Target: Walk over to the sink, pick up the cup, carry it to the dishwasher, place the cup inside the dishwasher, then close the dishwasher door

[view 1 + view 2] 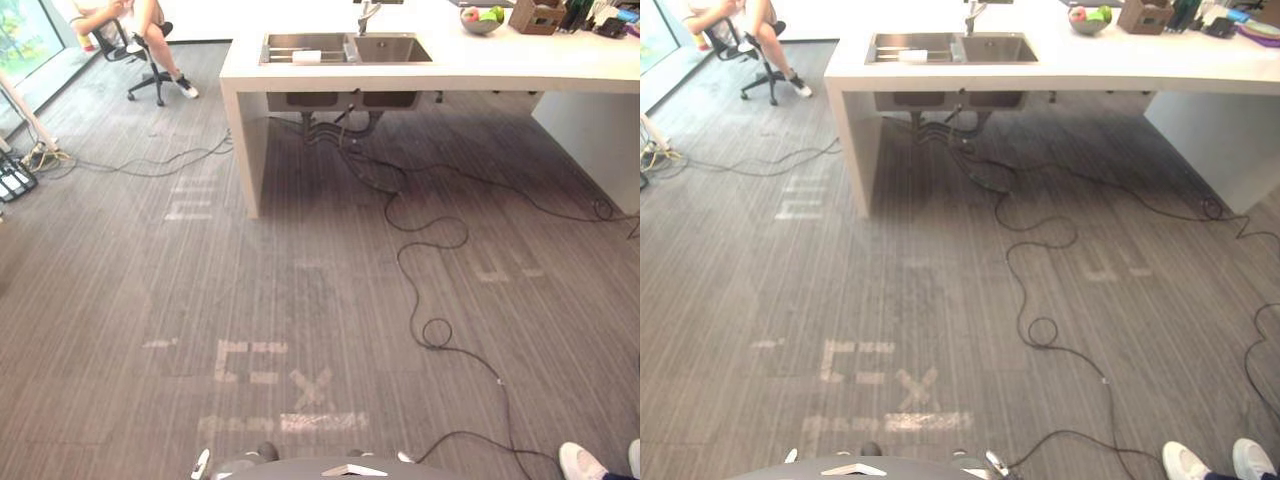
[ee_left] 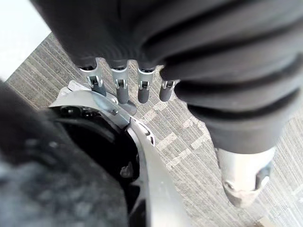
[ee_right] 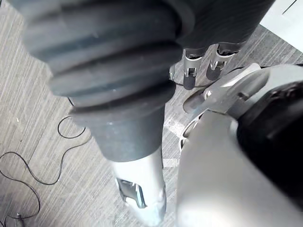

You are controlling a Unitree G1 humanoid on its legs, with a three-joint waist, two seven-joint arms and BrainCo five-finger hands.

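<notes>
Carpet (image 1: pixel 120 300), grey and striped, stretches from the robot to a white counter (image 1: pixel 480 72) holding the sink (image 1: pixel 348 48), its two steel basins side by side under one faucet (image 1: pixel 368 14). A small pale object (image 1: pixel 306 57) lies in the basin on the robot's left; it is too small to tell whether this is the cup. Right of the sink on the same counter stand one bowl (image 1: pixel 481 27) of fruit and, beyond it, one cardboard box (image 1: pixel 536 15); further items past that are cut off by the frame edge and too small to name. Far left of the sink, one person (image 1: pixel 140 14) sits on a wheeled office chair (image 1: pixel 150 78), the upper body cut off. Well in front of the sink and to its right, at the near edge, stand the two white shoes (image 1: pixel 1188 462) of a second person: the right eye view takes in both, the left eye view one and a sliver of the other. Worn pale floor markings (image 1: pixel 250 362) lie between the sink and the robot. The wrist views add the hands. The left hand (image 2: pixel 143 90) hangs over the carpet with its fingers straight in a row, thumb apart, grasping nothing. The right hand (image 3: pixel 189 75) likewise hangs loose and empty, though part of its finger row is hidden behind the wrist cover.
</notes>
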